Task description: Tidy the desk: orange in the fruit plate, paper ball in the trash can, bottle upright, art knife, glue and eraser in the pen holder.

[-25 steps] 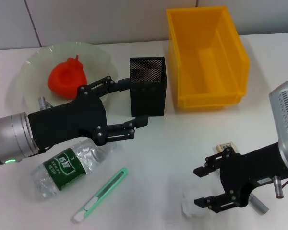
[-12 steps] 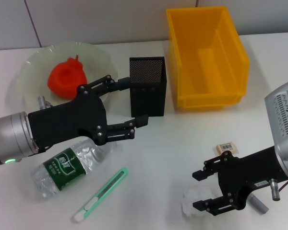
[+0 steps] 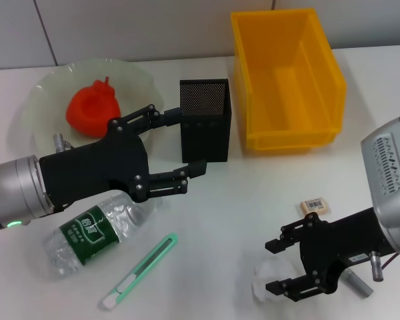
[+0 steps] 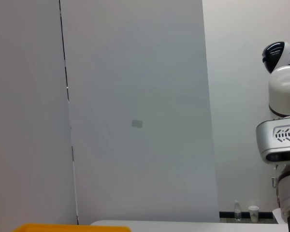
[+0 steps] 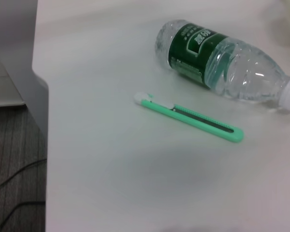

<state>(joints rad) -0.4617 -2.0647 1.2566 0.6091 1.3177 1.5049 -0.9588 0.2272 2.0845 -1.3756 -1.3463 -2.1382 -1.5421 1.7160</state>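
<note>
1. At the near right of the table (image 3: 253,193), the right gripper (image 3: 278,267) hovers low with its fingers spread wide, one on each side of the crumpled white paper ball (image 3: 263,283); they grip nothing.
2. Just behind that gripper lies the small eraser (image 3: 315,205), flat on the table, and a grey glue stick (image 3: 360,284) pokes out from under the right arm.
3. On the left, the left gripper (image 3: 177,147) hangs above the table with its fingers wide apart and empty, their tips just beside the black mesh pen holder (image 3: 205,120).
4. Below the left arm the bottle (image 3: 93,233) lies on its side, and the green art knife (image 3: 140,270) lies near it, apart from it.
5. Behind the arm, a red-orange fruit (image 3: 92,108) sits in the pale fruit plate (image 3: 130,75).
6. At the back right stands the yellow bin (image 3: 287,77).
</note>
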